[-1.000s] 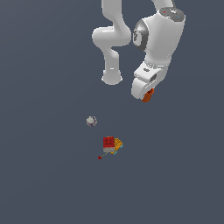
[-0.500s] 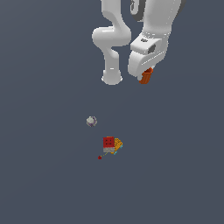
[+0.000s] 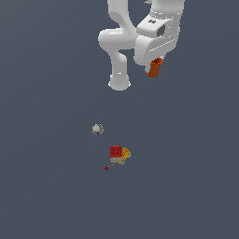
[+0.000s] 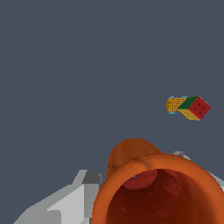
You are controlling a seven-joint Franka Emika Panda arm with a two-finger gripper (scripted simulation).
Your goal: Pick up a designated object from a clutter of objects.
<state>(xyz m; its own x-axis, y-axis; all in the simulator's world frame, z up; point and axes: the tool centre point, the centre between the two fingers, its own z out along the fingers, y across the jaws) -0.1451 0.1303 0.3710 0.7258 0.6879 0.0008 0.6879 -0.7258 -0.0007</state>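
Note:
The orange-red cup (image 3: 154, 67) hangs high above the floor, held under the white hand of my gripper (image 3: 155, 65), which is shut on it. The wrist view fills with the cup's hollow mouth (image 4: 162, 192), tilted toward the camera, with a grey finger (image 4: 70, 203) beside it. Far below lies the clutter: a red cube with dark dots (image 3: 116, 152) touching a yellow-orange piece (image 3: 125, 154), a tiny red bit (image 3: 106, 168) and a greyish ball (image 3: 97, 129). The cube (image 4: 199, 107) and the yellow-orange piece (image 4: 176, 104) also show in the wrist view.
The arm's white base (image 3: 119, 83) stands on the dark grey floor behind the clutter, to the exterior view's left of the held cup. The ball (image 4: 180, 155) peeks out just behind the cup's rim in the wrist view.
The gripper has risen with the orange-red cup held in it, moving up in the exterior view. The cube, yellow-orange piece, ball and red bit have stayed put.

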